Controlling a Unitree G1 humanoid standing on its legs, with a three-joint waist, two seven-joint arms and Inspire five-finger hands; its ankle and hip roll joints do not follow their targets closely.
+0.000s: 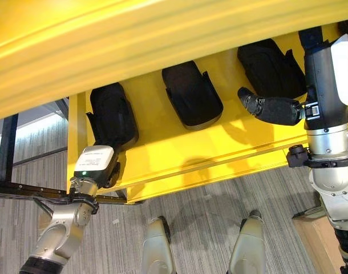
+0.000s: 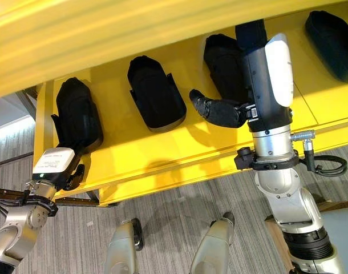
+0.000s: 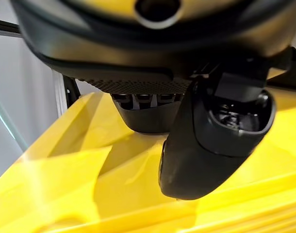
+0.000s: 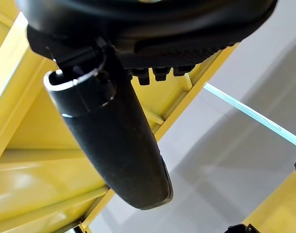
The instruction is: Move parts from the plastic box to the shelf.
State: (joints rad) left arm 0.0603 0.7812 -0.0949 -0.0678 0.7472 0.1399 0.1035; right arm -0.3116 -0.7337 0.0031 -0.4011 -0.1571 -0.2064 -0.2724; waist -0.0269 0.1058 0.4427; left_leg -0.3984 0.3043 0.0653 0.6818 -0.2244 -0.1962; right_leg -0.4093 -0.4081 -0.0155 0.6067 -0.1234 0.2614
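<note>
Left eye view first: the left hand [image 1: 98, 165] is up at the front left corner of the yellow shelf [image 1: 179, 154], sitting right under the leftmost black part [image 1: 110, 114], and its fingers are tucked away against the shelf edge so I honestly can't tell if they're curled or straight. The right hand [image 1: 319, 74] is held up well above the shelf board, thumb [image 1: 271, 109] sticking out sideways, fingers hidden up past the top rail, so that one's a can't-tell as well; it's well above the rightmost part [image 1: 268, 68], not touching it. The middle part [image 1: 191, 94] lies between the two, apart from both hands. All three are matte black, rounded shell shapes, like moulded plastic housings, lying flat on the glossy painted metal. Right eye view: same lineup, plus a fourth part [image 2: 334, 40] further right on the shelf, past the right arm. Left wrist view: thumb [image 3: 211, 141] hanging over the shiny yellow board, short dark fingertips [image 3: 145, 99] beside it, nothing between them that I can make out. Right wrist view: smooth dark thumb [image 4: 121, 150] pointing out over the shelf frame, stubby fingertips [image 4: 160, 73] next to it, grey wall or ceiling beyond.
</note>
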